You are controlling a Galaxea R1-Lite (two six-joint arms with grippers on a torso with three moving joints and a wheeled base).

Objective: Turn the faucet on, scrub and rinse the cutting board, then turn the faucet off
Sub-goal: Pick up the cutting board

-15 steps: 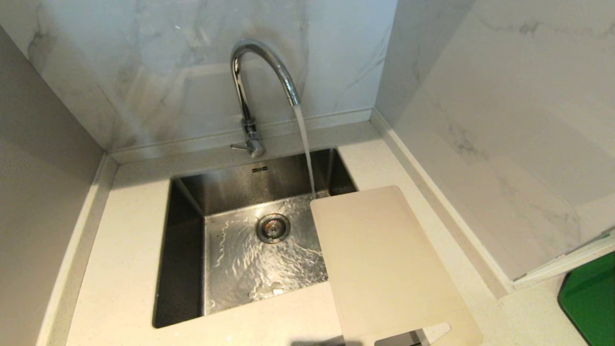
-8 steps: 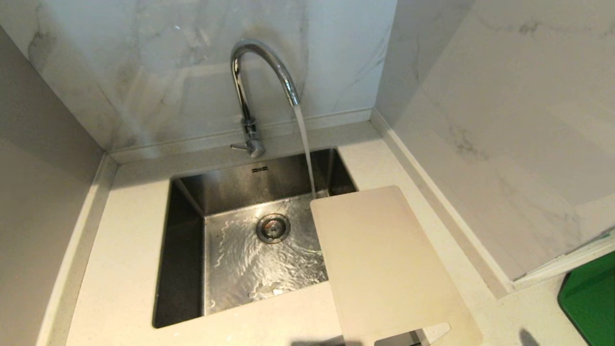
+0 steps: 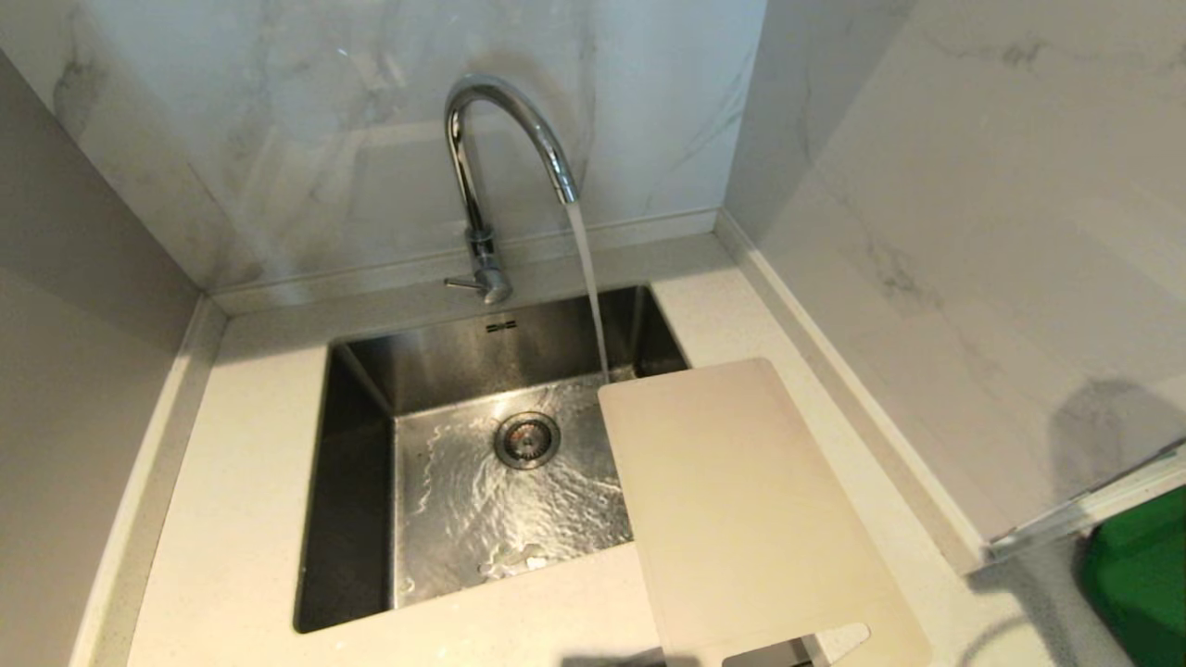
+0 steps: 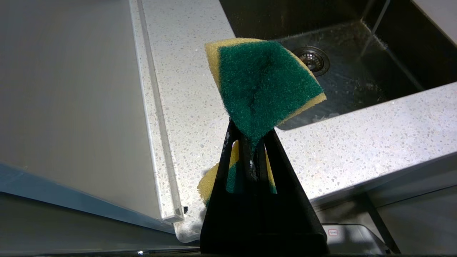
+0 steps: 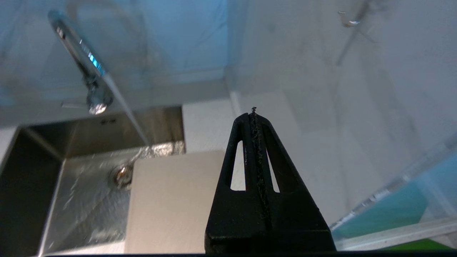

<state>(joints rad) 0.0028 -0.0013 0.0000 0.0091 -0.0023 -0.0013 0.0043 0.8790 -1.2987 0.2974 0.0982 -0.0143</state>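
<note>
Faucet (image 3: 505,139) already on, water running into the sink (image 3: 361,482). My left gripper (image 4: 251,142) pinches a sponge (image 4: 264,82), sink beyond its tips. My right gripper (image 5: 254,117) is pressed together, empty; board (image 5: 171,200) lies to the left of and far below the fingertips, half over the sink rim. Left to do, I judge: scrub, rinse, shut off.

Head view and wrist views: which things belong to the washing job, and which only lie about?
Belong to the job:
- faucet, water running
- cutting board, partly over the sink
- sponge, held in the left tool
- right tool, shut and empty

Only lying about:
- green flat object on the counter
</note>
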